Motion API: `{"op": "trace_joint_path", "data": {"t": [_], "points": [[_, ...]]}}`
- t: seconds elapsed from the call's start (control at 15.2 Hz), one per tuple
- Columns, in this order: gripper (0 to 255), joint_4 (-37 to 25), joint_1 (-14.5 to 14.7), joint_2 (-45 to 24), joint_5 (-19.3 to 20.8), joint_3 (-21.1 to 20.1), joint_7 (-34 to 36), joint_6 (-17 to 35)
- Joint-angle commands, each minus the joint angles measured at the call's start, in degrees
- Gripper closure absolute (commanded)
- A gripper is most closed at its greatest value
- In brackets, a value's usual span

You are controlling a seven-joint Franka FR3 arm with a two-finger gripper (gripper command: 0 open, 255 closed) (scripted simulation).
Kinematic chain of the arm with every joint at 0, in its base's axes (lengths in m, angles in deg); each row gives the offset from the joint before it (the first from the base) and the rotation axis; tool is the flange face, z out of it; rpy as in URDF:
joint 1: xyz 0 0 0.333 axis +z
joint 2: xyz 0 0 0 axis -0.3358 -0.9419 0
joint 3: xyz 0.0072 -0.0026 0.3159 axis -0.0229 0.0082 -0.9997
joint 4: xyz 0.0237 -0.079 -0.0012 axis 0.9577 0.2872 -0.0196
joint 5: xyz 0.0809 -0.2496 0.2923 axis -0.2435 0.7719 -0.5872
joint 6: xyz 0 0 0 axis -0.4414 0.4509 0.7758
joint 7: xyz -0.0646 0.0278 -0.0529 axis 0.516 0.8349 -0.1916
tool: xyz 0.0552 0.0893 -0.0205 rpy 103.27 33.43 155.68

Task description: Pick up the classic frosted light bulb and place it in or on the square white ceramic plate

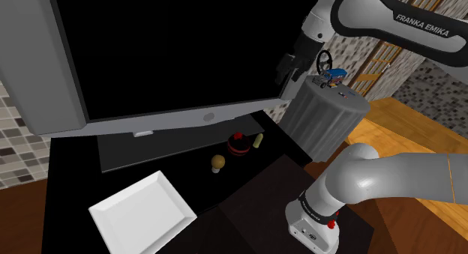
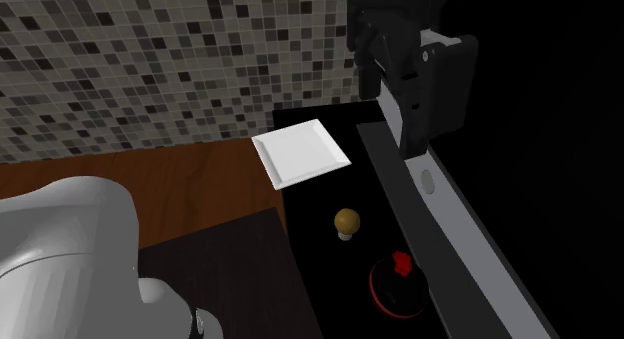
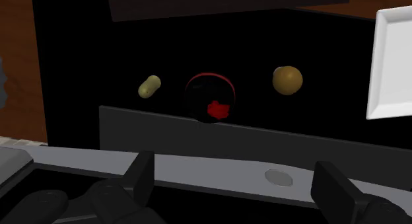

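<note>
The all-black 2-finger gripper (image 3: 236, 183) of a white robot arm (image 1: 390, 177) hangs above the lower grey frame of a large black flat screen (image 1: 187, 50), its 2 fingers (image 3: 140, 180) spread wide apart and clasping nothing. The words "FRANKA EMIKA" (image 1: 424, 25) read in white capitals along the dark upper link of the arm in the shoulder view; no other writing can be read.

On the black tabletop (image 1: 67, 177) in front of the screen lies the amber-brown round light bulb with a pale base (image 1: 218, 163), untouched and well below the gripper. It rests between the square white plate (image 1: 142, 215) and a round black object with a red piece on top (image 1: 239, 144), apart from both. A small pale-yellow capsule-shaped object (image 1: 257, 141) lies just beyond the black object, on the side away from the bulb. The plate sits flat near the table's corner, towards the shoulder view's lower left.

A small round grey button (image 3: 278, 178) marks the screen's frame. At the shoulder view's right stands a grey ribbed cylinder (image 1: 326, 121) with small items, 1 of them blue (image 1: 335, 74), on its top. A mosaic-tiled wall (image 2: 150, 67) backs the table in the second exterior view.
</note>
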Motion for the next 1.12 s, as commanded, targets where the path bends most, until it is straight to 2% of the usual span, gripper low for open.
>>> {"op": "trace_joint_path", "data": {"t": [0.0, 0.53, 1.06], "points": [[0, 0.0, 0.0, 0.0, 0.0, 0.0, 0.0, 0.0], [0, 13.6, 1.8, -0.9, -1.3, -4.8, 4.7, 14.5], [0, 23.0, 3.3, -8.7, -2.1, -10.6, 10.4, 31.4]]}}
